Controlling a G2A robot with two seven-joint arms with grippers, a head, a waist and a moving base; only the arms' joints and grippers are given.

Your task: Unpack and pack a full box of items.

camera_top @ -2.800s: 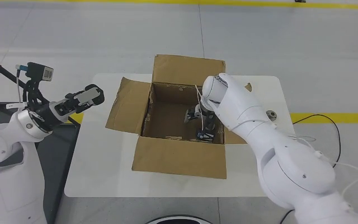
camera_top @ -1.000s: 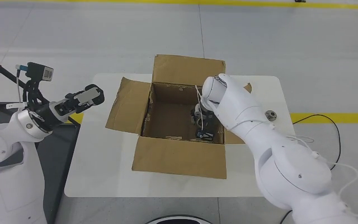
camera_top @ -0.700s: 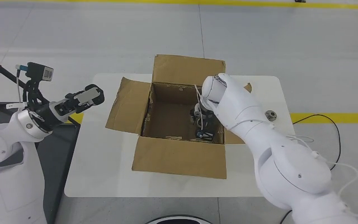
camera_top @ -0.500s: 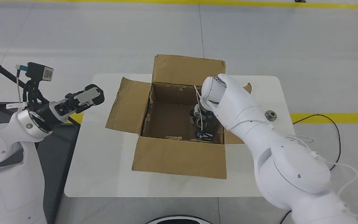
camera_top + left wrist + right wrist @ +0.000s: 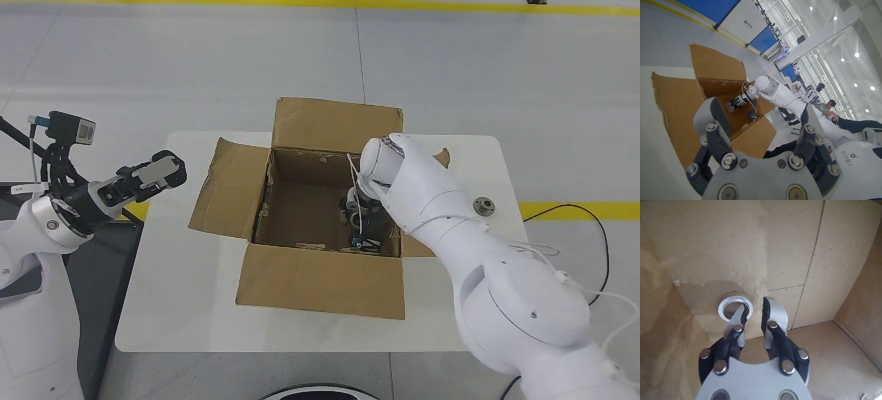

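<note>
My right gripper is in the box, partly closed, one finger inside the ring, one outside. My left gripper is open, beside the box.

The box is brown matt cardboard, rough where the paper is torn. The ring is smooth shiny metal. The right gripper has matt metal fingers with black ribbed pads
</note>
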